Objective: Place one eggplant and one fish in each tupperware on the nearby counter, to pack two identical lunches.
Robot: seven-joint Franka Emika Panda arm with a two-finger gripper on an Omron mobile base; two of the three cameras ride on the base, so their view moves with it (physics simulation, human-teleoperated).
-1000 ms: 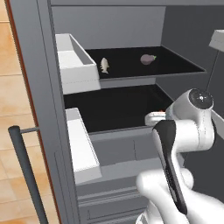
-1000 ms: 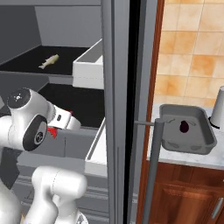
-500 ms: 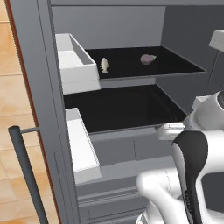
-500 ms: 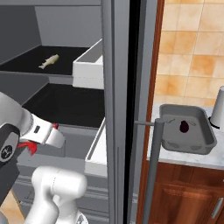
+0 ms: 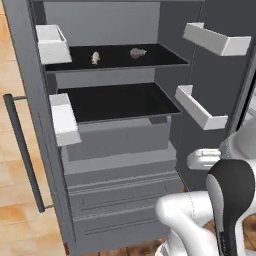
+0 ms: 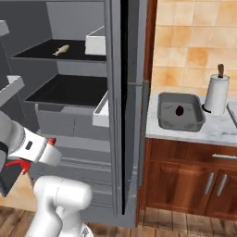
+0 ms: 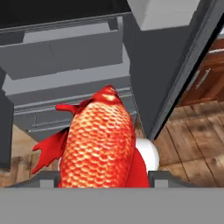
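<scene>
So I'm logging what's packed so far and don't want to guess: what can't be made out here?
- Pincer fingertips: hand view, hidden behind the red fish and the bottom edge.
- Second, pale tupperware: right base view, cut off at the right edge past the paper-towel roll.
- Small dark item in the dark grey tupperware: right base view, too small to be sure it is an eggplant.
- Item beside the pale fish on the fridge shelf: left base view, too small.

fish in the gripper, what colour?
Bright red-orange, scaled fish; clearest in the hand view.
</scene>
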